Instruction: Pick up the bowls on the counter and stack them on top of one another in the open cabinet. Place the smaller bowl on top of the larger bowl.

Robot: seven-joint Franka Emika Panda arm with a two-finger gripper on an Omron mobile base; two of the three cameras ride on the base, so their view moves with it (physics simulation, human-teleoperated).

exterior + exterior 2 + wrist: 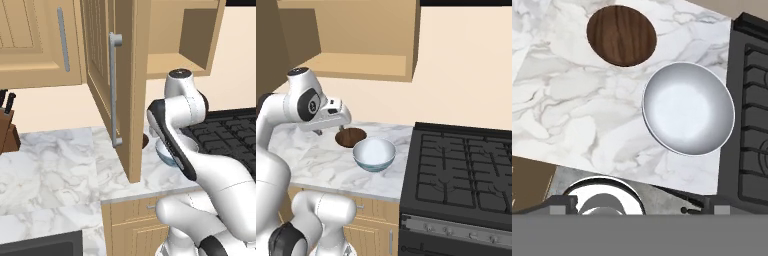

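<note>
Both bowls sit on the white-and-grey veined marble counter (316,160) near its stove-side edge: the wide white bowl with pale-blue markings (374,154), the small dark brown round bowl (350,136) just behind it. My claw (318,132) hovers above them; I cannot tell its spread. No pick has begun, I judge; next I should descend onto the white bowl's rim, bound for the open light wooden cabinet (363,65).

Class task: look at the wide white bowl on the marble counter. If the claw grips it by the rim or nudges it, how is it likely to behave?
The larger bowl looks rigid, so it should keep its shape when gripped. Its rounded sides narrow toward the base, so a nudge may rock or slide it on the smooth counter. Its glossy inside suggests a slippery rim. It sits close beside the smaller bowl, so a push that way could bump it.
</note>
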